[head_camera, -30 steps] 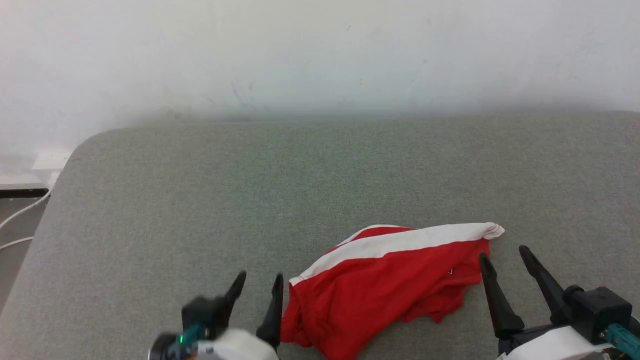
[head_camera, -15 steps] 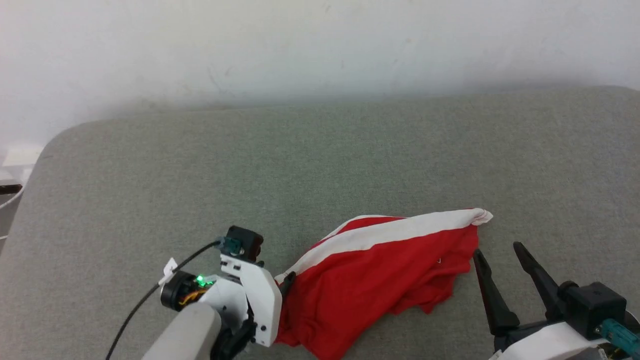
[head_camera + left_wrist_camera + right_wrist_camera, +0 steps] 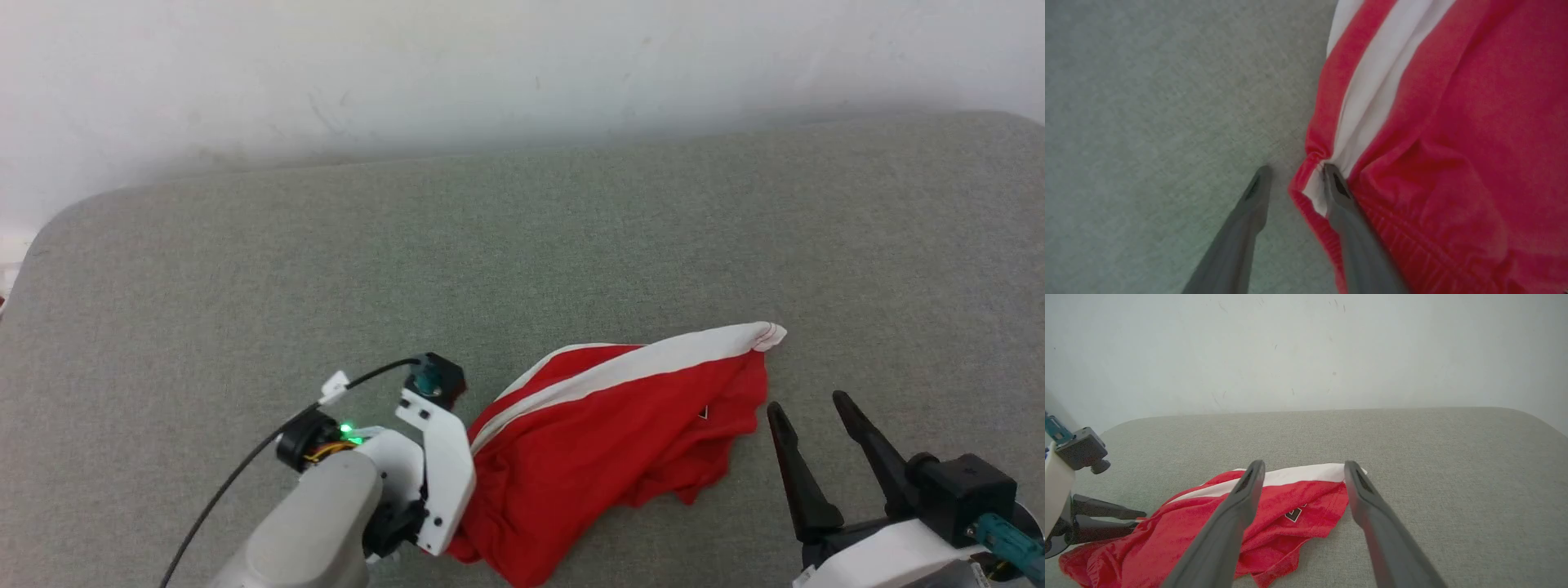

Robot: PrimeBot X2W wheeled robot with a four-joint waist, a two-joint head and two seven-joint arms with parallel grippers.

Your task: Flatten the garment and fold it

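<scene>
place: plain test room | grey felt table (image 3: 522,245) | scuffed white wall (image 3: 522,65)

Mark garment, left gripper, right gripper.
garment (image 3: 588,441), head view, red panel below the white stripe.
left gripper (image 3: 1296,169), left wrist view, midway between fingertips.
right gripper (image 3: 806,402), head view, midway between fingertips.
</scene>
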